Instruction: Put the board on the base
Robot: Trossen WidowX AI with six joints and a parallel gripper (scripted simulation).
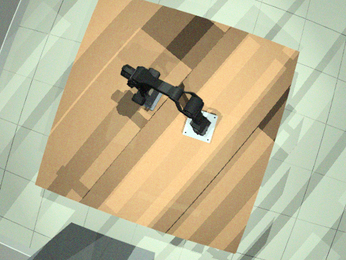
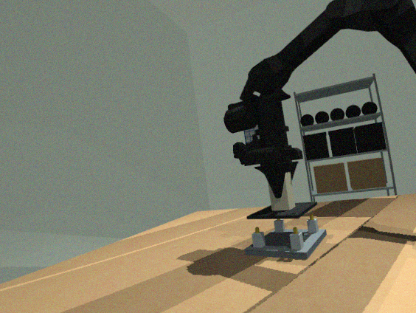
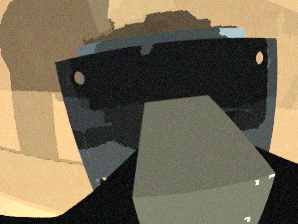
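Handle (image 2: pixel 283 199) (image 3: pixel 192 150) clamped in part-open tool (image 2: pixel 279 195); board (image 2: pixel 258 213) (image 3: pixel 175 70) held above base (image 2: pixel 313 246) (image 1: pixel 156 101), apart from pins (image 2: pixel 295 230).

Desk (image 1: pixel 159 159) (image 2: pixel 155 273): tan and orange-brown, wood-look, streaked with darker brown bands and thin dark lines. Board (image 2: pixel 258 214) (image 3: pixel 165 70): black, grey-blue patches. Handle (image 2: pixel 284 199) (image 3: pixel 195 150): beige-grey, plain. Base (image 2: pixel 315 245): blue-grey, dark centre; posts (image 2: pixel 258 240) pale grey, pins (image 2: pixel 295 230) gold. Arm (image 1: pixel 167 88) (image 2: pixel 310 40) and jaws (image 2: pixel 279 184): black. Mounting plate (image 1: pixel 190 135): white, dark dots near corners. Floor (image 1: pixel 310 190): pale green, thin dark grid lines, grey streaks. Wall (image 2: pixel 92 111): grey-green. Shelf rack (image 2: pixel 378 92): grey; balls (image 2: pixel 337 114) black, upper boxes (image 2: pixel 341 142) black, lower boxes (image 2: pixel 330 178) brown.
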